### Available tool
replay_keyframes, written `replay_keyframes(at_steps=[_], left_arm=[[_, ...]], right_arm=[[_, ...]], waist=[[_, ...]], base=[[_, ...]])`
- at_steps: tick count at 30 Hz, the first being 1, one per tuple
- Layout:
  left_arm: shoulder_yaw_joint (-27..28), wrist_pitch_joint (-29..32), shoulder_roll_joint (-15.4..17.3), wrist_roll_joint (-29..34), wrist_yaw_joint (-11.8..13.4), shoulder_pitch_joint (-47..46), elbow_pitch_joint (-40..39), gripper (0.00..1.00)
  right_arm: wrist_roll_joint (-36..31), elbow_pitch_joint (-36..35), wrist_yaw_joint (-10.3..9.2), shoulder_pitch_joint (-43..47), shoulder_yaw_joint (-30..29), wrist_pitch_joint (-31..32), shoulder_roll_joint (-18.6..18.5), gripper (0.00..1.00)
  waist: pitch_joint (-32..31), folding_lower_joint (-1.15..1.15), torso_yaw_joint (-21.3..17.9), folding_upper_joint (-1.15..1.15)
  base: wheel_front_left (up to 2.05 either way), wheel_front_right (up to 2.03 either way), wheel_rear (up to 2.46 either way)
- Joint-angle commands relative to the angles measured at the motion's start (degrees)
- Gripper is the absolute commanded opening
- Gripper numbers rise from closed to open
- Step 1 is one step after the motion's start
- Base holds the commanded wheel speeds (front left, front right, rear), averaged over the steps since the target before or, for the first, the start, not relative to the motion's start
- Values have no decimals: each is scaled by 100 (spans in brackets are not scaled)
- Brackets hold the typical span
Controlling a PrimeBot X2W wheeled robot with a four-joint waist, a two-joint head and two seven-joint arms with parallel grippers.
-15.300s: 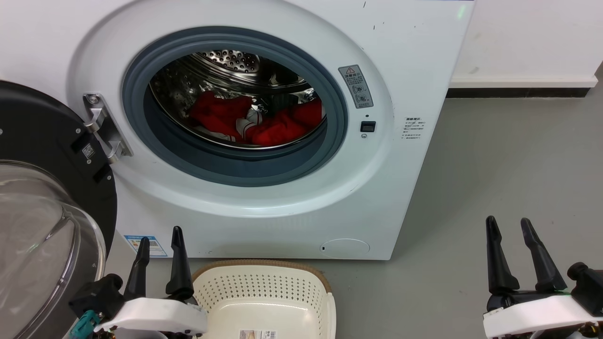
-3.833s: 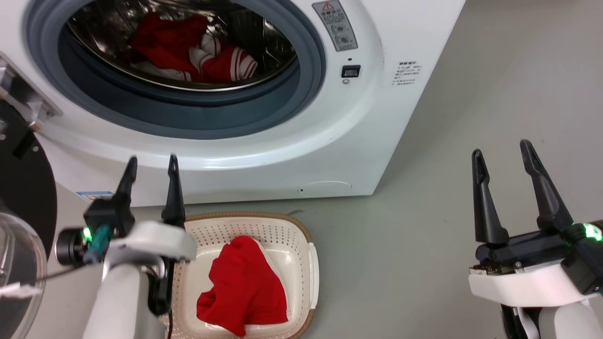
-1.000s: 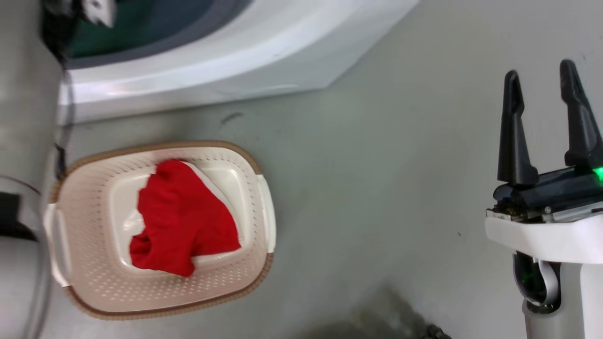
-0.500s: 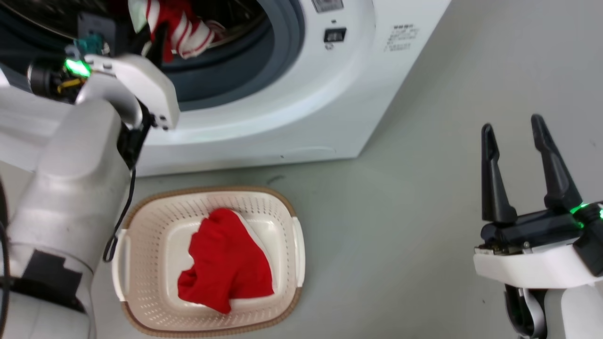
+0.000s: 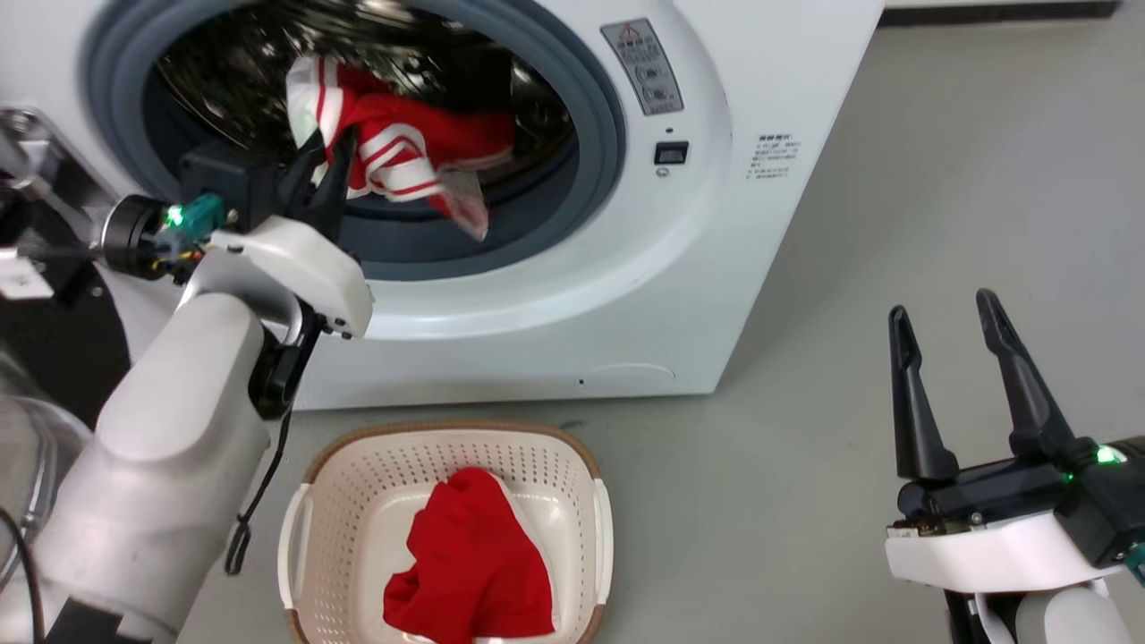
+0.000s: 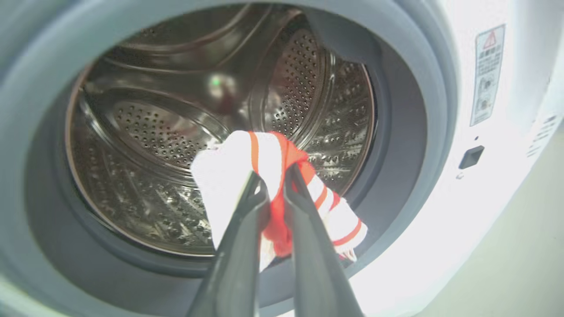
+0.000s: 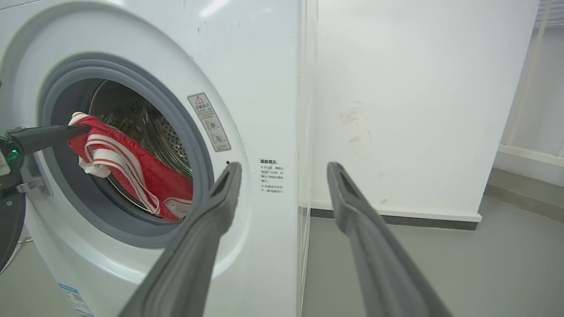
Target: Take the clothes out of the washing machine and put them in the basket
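The white washing machine (image 5: pixel 716 224) stands open, its steel drum (image 6: pixel 145 132) in view. My left gripper (image 5: pixel 326 148) is shut on the red-and-white striped garment (image 5: pixel 394 152), which hangs lifted in the grey-ringed opening (image 5: pixel 590 134). In the left wrist view the left gripper (image 6: pixel 273 176) pinches the striped garment (image 6: pixel 317 193) between both fingers. The right wrist view shows the same striped garment (image 7: pixel 128 167) draped out of the drum. A plain red garment (image 5: pixel 474 563) lies in the cream basket (image 5: pixel 358 483) on the floor below the machine. My right gripper (image 5: pixel 944 313) stands open and empty at the right.
The machine's black-rimmed glass door (image 5: pixel 36 358) hangs open at the far left. Grey floor (image 5: pixel 894 179) spreads to the right of the machine, and a white wall (image 7: pixel 418 110) with a dark skirting stands behind it.
My left gripper reached into the drum, shut on the striped garment and has drawn it up into the opening. The camera has shifted; the right gripper stays open.
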Motion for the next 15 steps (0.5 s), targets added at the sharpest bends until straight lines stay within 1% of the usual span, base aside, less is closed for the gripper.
replay_keyframes(at_steps=[1, 6, 15], left_arm=[[34, -37, 43, -14, 65, 162, -192, 0], [104, -7, 318, 7, 381, 711, -1240, 0], [279, 347, 868, 8, 1033, 1553, -3325, 0]], right_arm=[[-27, 6, -4, 78, 13, -11, 6, 100], [-25, 27, -4, 201, 42, -11, 6, 100], [28, 45, -4, 372, 75, -11, 6, 100]], waist=[[-142, 1, 59, 0], [-379, 1, 106, 0], [-667, 1, 167, 0]], base=[[0, 0, 0], [0, 0, 0], [0, 0, 0]])
